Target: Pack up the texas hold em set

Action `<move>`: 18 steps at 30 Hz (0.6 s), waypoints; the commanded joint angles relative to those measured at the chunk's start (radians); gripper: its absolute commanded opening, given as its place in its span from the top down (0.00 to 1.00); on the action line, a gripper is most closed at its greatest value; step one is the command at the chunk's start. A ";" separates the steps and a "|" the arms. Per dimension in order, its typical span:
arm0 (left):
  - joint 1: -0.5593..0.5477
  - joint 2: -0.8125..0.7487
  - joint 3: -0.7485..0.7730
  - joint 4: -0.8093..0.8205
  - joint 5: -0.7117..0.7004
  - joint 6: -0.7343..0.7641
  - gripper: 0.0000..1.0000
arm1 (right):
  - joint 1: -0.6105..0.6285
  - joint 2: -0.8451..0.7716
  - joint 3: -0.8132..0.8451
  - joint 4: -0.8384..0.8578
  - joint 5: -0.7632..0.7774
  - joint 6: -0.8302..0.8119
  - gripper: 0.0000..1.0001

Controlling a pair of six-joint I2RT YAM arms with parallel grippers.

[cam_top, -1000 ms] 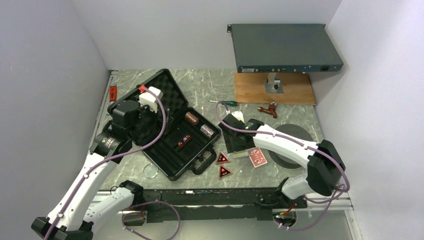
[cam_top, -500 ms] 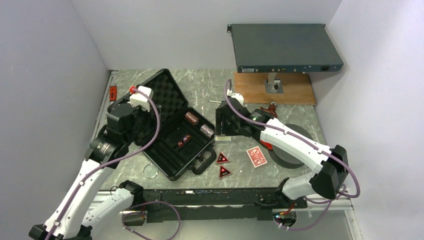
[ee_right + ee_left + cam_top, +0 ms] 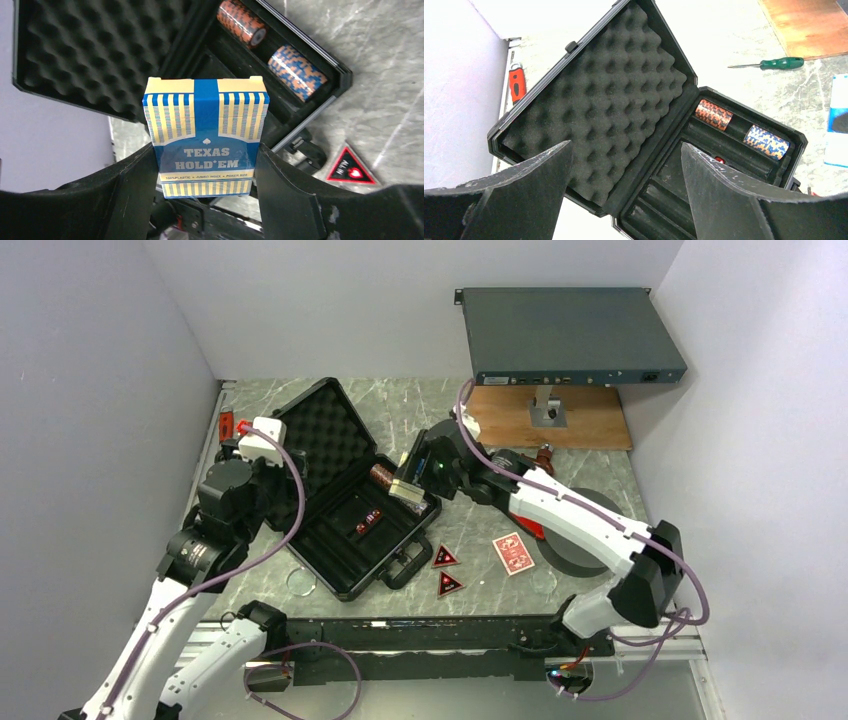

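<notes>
The black briefcase (image 3: 345, 585) lies open at centre left, its foam lid (image 3: 330, 435) tilted back. Two chip rolls (image 3: 242, 22) (image 3: 296, 71) lie in its tray, also seen in the left wrist view (image 3: 714, 114). My right gripper (image 3: 410, 478) is shut on the blue card deck (image 3: 206, 135) and holds it above the case's right end. The red deck (image 3: 514, 553) and two red-black triangular tokens (image 3: 445, 558) (image 3: 449, 584) lie on the table right of the case. My left gripper (image 3: 626, 150) is open and empty over the case's left side.
The grey rack-mount box (image 3: 570, 335) stands over a wooden board (image 3: 545, 420) at the back right. A black round disc (image 3: 590, 530) lies under my right arm. A green screwdriver (image 3: 450, 446), a red-handled tool (image 3: 226, 424) and a clear ring (image 3: 300, 582) lie around the case.
My right gripper has lifted the blue deck from beside the red deck and carried it back and left, over the case's right end. My left arm has drawn back to the left.
</notes>
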 commanded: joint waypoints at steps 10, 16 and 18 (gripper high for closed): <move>0.011 -0.036 0.005 0.028 -0.041 -0.008 0.15 | 0.033 0.297 0.367 -0.077 0.010 0.242 1.00; 0.024 -0.056 0.003 0.020 -0.104 -0.023 0.14 | 0.033 0.346 0.289 0.055 -0.077 0.386 1.00; 0.028 -0.066 -0.001 0.024 -0.123 -0.029 0.14 | 0.035 0.380 0.308 0.060 -0.101 0.410 1.00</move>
